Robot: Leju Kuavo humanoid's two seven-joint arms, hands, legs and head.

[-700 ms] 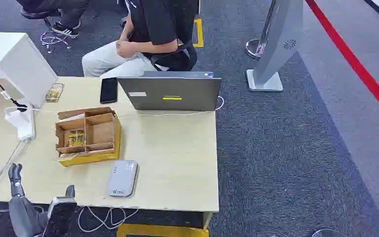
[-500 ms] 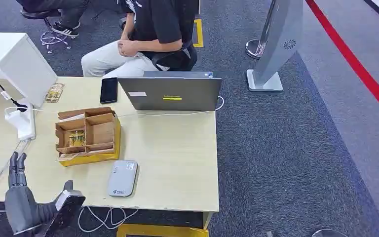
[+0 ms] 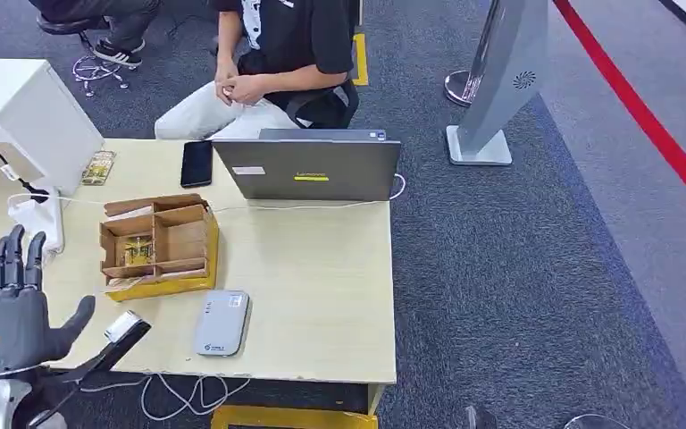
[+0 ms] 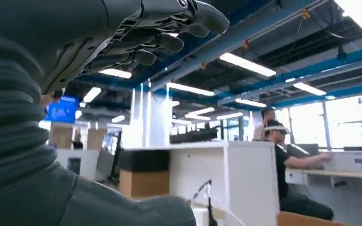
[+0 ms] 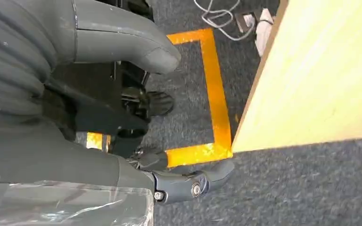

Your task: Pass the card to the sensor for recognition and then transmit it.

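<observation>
Left hand (image 3: 9, 308), lower left of frame, fingers spread, holds nothing; sensor (image 3: 221, 323) lies to its right; cards sit in box (image 3: 156, 241) above; right hand is open, holds nothing.

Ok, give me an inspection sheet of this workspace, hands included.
Surface: light wooden table.
Job's things: grey sensor near the front edge; yellowish card in a cardboard box compartment.
Clutter: laptop, black phone.
Hands: left hand raised, fingers spread, holding nothing; right hand low beside the table, holding nothing.
Cables: white cable by the laptop; loops below the front edge.
Surroundings: seated person, grey carpet.
</observation>
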